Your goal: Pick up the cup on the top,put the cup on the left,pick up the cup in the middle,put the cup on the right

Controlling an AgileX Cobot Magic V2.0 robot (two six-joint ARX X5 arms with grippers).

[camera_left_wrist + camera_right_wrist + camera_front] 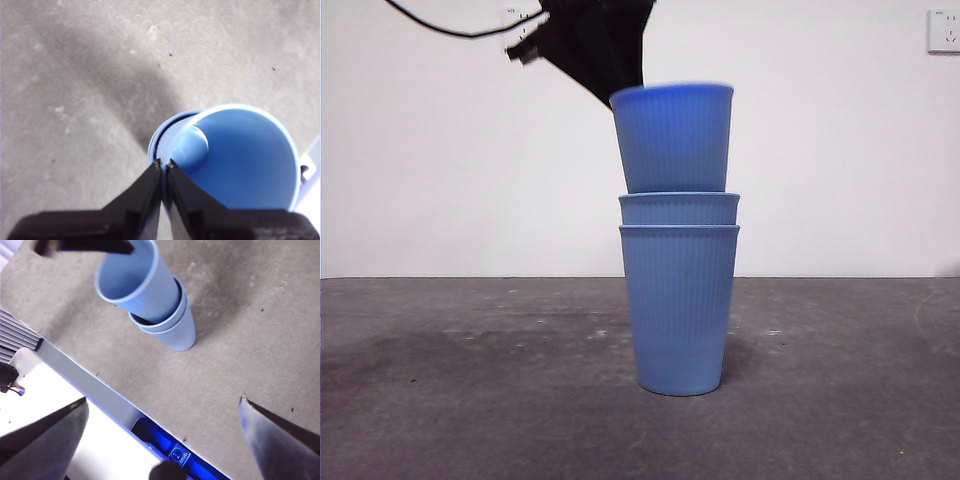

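Observation:
Three ribbed blue cups are stacked at the table's middle. The top cup (673,138) is lifted partly out of the middle cup (679,208), which sits in the bottom cup (679,310). My left gripper (164,167) is shut on the top cup's rim (235,155), one jaw inside and one outside; in the front view it comes in dark from above left (595,45). My right gripper (162,405) is open and empty, high and away from the stack (157,305).
The grey table top (460,380) stretches to both sides of the stack. A white wall with a socket (944,30) stands behind. The right wrist view shows the table's edge with a blue-lit device (172,452) beyond it.

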